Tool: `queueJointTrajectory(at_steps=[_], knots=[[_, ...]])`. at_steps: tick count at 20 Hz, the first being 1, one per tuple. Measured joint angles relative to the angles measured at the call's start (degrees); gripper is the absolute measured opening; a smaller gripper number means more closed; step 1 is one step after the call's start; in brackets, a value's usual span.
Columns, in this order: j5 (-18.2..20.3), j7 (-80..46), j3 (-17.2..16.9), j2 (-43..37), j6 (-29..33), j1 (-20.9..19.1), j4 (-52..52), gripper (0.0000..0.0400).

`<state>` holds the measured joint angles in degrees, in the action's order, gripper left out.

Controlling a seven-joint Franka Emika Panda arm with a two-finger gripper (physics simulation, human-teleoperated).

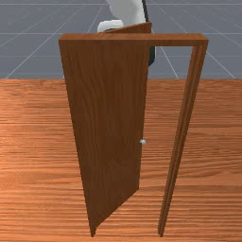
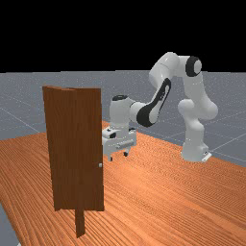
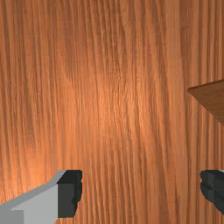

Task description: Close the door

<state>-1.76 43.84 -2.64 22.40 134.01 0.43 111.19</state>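
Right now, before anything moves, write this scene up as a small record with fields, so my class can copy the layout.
door: tall brown wooden door, open, its free edge swung back toward the arm's side
frame: slim brown wooden frame, upright, door attached at the front view's left
knob: small, round, pale knob, by the door's free edge
gripper: two-finger gripper with black fingertips, open, nothing between the fingers, above the table
table: orange-brown wood
task status: door still to be closed
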Motion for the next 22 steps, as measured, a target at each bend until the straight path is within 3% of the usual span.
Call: queueJointTrajectory(at_steps=[1,2,3,5,6,7,9,11,14,19,22], knots=[[0.16,0.08,0.08,2.89,-1.94,-0.06,-4.84,0.0243],[0.21,0.1,0.11,3.99,-2.51,-0.08,-6.53,0.0148],[0.23,0.11,0.12,4.48,-2.79,-0.09,-7.29,0.009],[0.3,0.14,0.16,5.91,-3.73,-0.12,-9.67,0.0033],[0.3,0.17,0.15,5.73,-2.81,-0.14,-9.15,0.0177],[0.31,0.18,0.15,5.85,-3.3,-0.16,-9.44,0.0265],[0.28,0.4,0.19,5.95,-3.63,-0.19,-9.66,0.035],[0.52,0.41,0.26,5.96,-3.64,-0.28,-9.67,0.0382],[0.15,2.89,0.69,7.42,-4.52,-0.64,-12.15,0.0396],[0.13,6.28,1.48,22.97,-15.61,-1.33,-38.96,0.04],[0.36,5.48,1.32,28.96,-20.14,-1.37,-49.22,0.04]])
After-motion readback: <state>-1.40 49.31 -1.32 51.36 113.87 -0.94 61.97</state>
